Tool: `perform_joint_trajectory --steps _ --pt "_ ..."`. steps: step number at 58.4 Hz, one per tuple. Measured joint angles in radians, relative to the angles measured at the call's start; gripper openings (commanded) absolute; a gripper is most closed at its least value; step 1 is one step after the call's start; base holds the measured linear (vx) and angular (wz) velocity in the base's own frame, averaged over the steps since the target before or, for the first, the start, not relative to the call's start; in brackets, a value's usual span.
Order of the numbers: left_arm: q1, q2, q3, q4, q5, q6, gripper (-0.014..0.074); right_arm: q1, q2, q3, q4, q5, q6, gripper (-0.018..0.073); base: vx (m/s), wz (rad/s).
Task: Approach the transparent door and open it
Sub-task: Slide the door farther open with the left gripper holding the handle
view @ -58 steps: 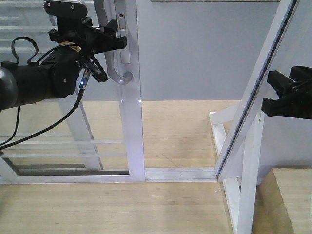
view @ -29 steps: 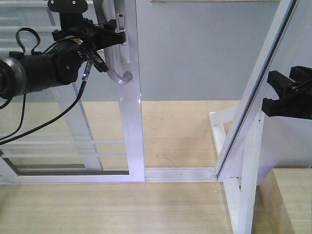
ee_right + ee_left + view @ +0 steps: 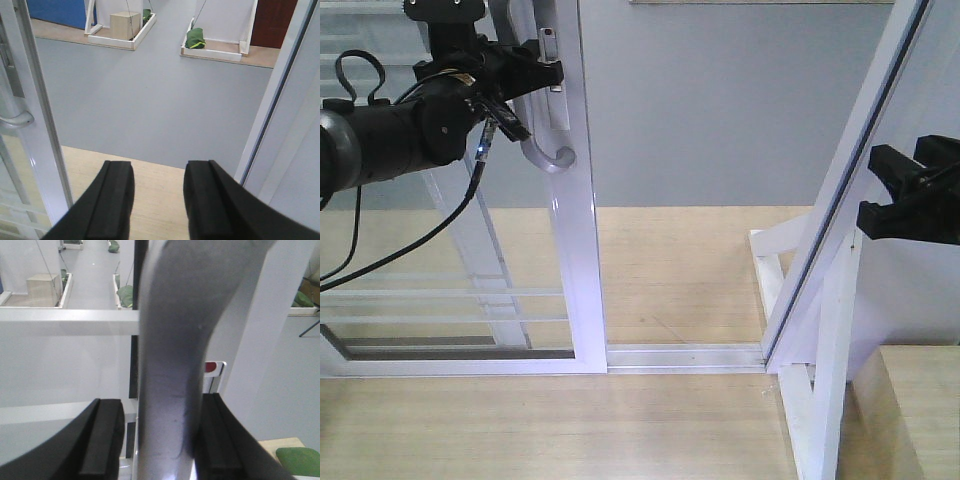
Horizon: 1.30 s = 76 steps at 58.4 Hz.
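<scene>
The transparent door (image 3: 575,250) is a white-framed glass panel at the left, with a curved grey pull handle (image 3: 545,150) on its stile. My left gripper (image 3: 548,62) straddles the upper part of the handle. In the left wrist view the handle (image 3: 170,340) fills the space between the jaws of the left gripper (image 3: 160,440); the right finger (image 3: 215,440) touches it and the left finger stands slightly off it. My right gripper (image 3: 868,188) is open and empty at the right, also seen in the right wrist view (image 3: 159,175).
A tilted white frame post (image 3: 850,170) with white braces stands close to my right gripper. A white floor track (image 3: 685,355) runs between door and post. The doorway opens onto grey floor (image 3: 150,85). The door stile (image 3: 35,125) shows at the left of the right wrist view.
The door has slid left along its track, widening the opening, and my left gripper moved left with the handle. The right arm has not moved.
</scene>
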Motion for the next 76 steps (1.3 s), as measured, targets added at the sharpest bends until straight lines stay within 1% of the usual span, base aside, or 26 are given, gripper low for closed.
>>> perform_joint_trajectory --steps 13,47,63,76 --pt "0.036 -0.001 0.0 -0.007 0.014 0.009 0.0398 0.0 0.0 0.0 0.0 0.002 0.0 0.033 0.0 0.0" --pt "0.175 -0.062 -0.001 -0.014 0.185 0.011 0.0398 0.0 0.0 0.0 0.0 0.031 0.0 0.033 0.0 0.0" --pt "0.239 -0.094 0.0 -0.023 0.213 0.012 0.0398 0.0 0.0 0.0 0.0 0.04 0.0 0.033 0.0 0.0" --pt "0.267 -0.119 0.001 -0.026 0.254 0.013 0.0398 0.0 0.0 0.0 -0.013 0.042 -0.003 0.033 0.0 0.0"
